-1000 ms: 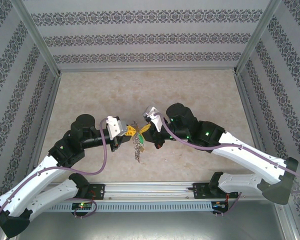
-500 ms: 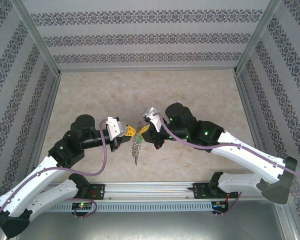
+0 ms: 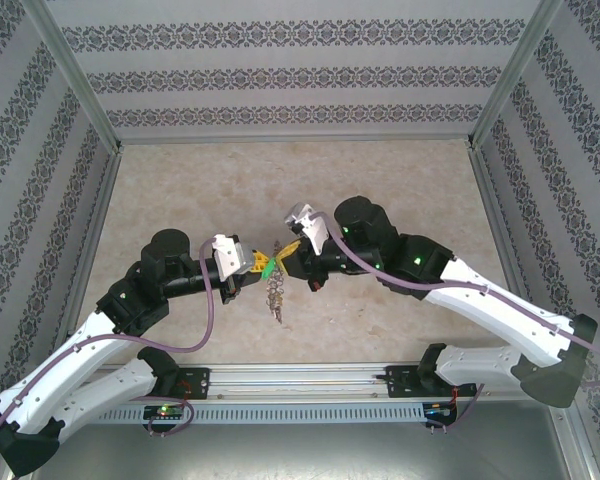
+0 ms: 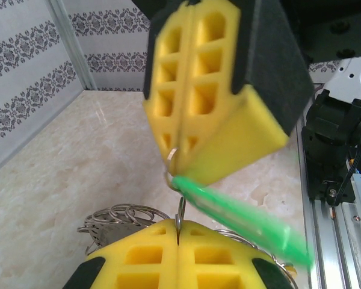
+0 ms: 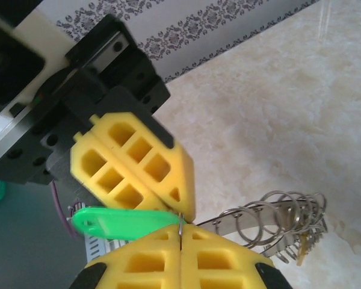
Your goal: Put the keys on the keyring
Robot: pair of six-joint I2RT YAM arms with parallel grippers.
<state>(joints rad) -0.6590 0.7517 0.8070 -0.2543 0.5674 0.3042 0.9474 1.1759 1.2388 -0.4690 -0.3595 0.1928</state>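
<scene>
At the bottom edge of the left wrist view, the left hand [image 4: 178, 241] is seen pressed together on the thin grey wire of the keyring [image 4: 117, 215]. The wire stands edge-on in the pinch, and its fringe of small silvery rings and keys sags just behind. Just above, the green key [image 4: 234, 214] hangs by its small metal loop from the tip of the right hand [image 4: 182, 135], which is likewise pinched shut. The blurred tag slants toward the lower right. The pale table [image 4: 78, 156] lies beyond, at the left. The wire is judged stiff, slick and apt to twist in a pinch, and the fringe is expected to swing. The key is judged light, and is best held at its loop rather than by the tag.
</scene>
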